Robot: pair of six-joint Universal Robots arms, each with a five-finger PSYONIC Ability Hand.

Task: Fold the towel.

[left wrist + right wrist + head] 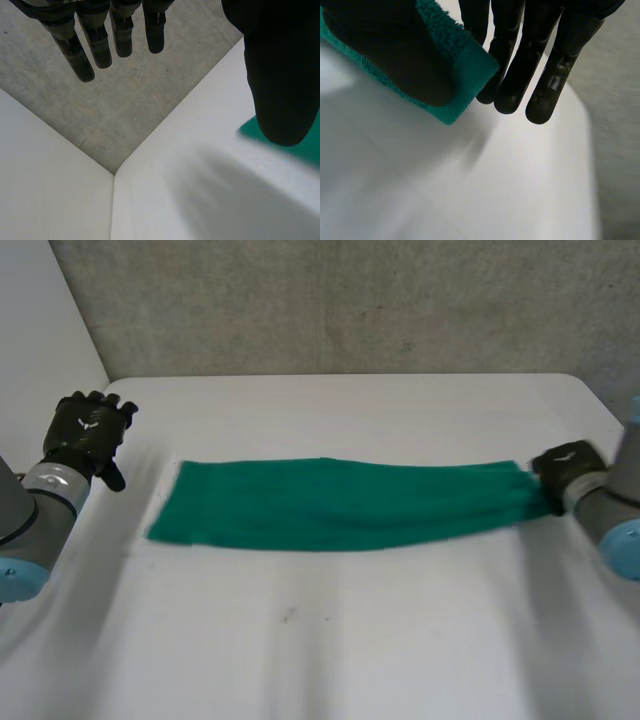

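Head view: the green towel [340, 505] lies flat on the white bench [330, 640] as one long, narrow band running from side to side, with the grey wall [340, 300] beyond its far edge. The left hand [88, 430] is off the towel's left end, clear of the cloth, at the end of the left arm [35, 515]. The right hand [565, 472] sits right at the towel's right end, and there the cloth gathers narrower into its grasp. The right arm [612, 515] leads away from that end.

Left wrist view: the left hand's fingers [95, 45] hang straight and slightly spread, and the thumb [280, 75] stands well apart from them, with nothing between, so this hand is spread and holds nothing. Only a green corner of the towel shows, just past the thumb's tip and lying on the bench. Away from the towel, the bench's corner meets the grey wall and a white side panel [50, 175].

Right wrist view: the right hand pinches the towel's end. Its thumb [395, 55] lies across the top of the cloth, and the straight fingers [515, 75] sit close together on the towel's other side, reaching past its edge. The pinched corner hangs above the bench, whose white top spreads out beneath the towel.
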